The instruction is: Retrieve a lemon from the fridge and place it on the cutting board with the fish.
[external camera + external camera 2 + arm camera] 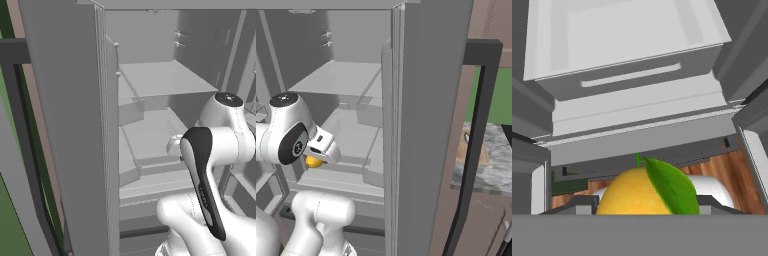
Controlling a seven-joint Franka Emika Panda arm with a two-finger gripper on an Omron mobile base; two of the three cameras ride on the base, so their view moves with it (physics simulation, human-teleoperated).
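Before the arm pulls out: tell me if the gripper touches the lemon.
Touching. In the hand view the lemon sits squeezed between the gripper's two dark fingertips.

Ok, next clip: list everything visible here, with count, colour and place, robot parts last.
fridge: one, grey, both doors swung open, pale shelves and drawers inside.
lemon: one, bright yellow with a green leaf, between the pincer's tips in front of the lower shelves.
cutting board: one, light tan, on the marbled countertop right of the fridge; whatever sits on it is too small to tell.
countertop: one, grey marbled, past the right door.
floor: brown wood, below the fridge.
pincer: one, white with dark tips, shut on the lemon.
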